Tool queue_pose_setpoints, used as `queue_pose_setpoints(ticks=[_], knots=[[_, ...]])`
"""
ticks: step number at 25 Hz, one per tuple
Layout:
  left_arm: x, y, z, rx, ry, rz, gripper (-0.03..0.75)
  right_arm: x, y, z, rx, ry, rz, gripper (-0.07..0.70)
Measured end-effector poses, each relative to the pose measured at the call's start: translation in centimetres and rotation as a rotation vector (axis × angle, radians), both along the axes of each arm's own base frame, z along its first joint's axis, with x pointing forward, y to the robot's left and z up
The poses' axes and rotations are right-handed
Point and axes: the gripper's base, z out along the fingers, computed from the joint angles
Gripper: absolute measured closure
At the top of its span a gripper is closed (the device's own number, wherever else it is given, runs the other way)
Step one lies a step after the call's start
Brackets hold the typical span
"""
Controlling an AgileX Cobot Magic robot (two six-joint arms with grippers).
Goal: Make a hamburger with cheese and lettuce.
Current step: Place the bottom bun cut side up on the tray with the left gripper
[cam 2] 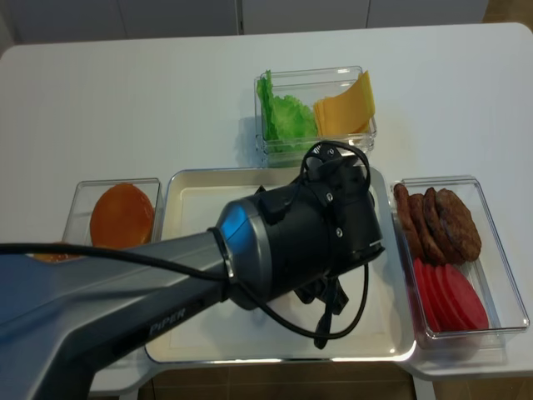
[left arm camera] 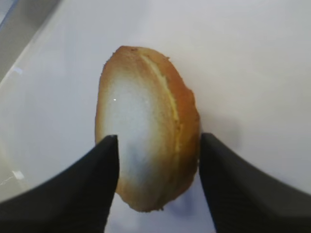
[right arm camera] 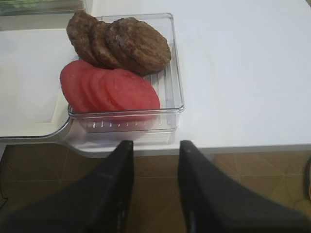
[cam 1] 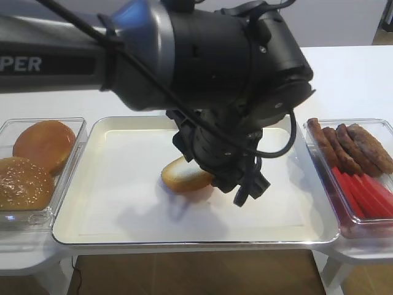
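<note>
The hamburger bun half (left arm camera: 146, 126) stands tilted on its edge between my left gripper's (left arm camera: 158, 138) fingers, pale cut face toward the left finger. The gripper is shut on it. In the high view the bun half (cam 1: 186, 176) sits just above the white tray (cam 1: 123, 209), under my left arm. Lettuce (cam 2: 286, 115) and cheese (cam 2: 343, 108) lie in a clear box behind the tray. My right gripper (right arm camera: 156, 144) is open and empty, off the table's front edge, in front of the right-hand box.
A clear box on the left holds a plain bun (cam 1: 44, 144) and a sesame bun top (cam 1: 23, 182). A clear box on the right holds dark patties (cam 1: 350, 147) and red slices (cam 1: 365, 193). My left arm hides much of the tray's middle.
</note>
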Motion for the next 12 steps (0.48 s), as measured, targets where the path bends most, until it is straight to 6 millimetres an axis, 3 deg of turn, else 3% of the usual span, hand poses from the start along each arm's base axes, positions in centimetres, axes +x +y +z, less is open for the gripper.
queue_pose_setpoints(ticks=[6, 12], knots=[[-0.28, -0.16, -0.17, -0.014, 0.036, -0.012, 0.242, 0.0, 0.0, 0.0, 0.0, 0.0, 0.0, 0.376], [-0.71, -0.59, -0.15, -0.035, 0.106, -0.077, 0.228, 0.0, 0.0, 0.0, 0.002, 0.0, -0.001, 0.376]])
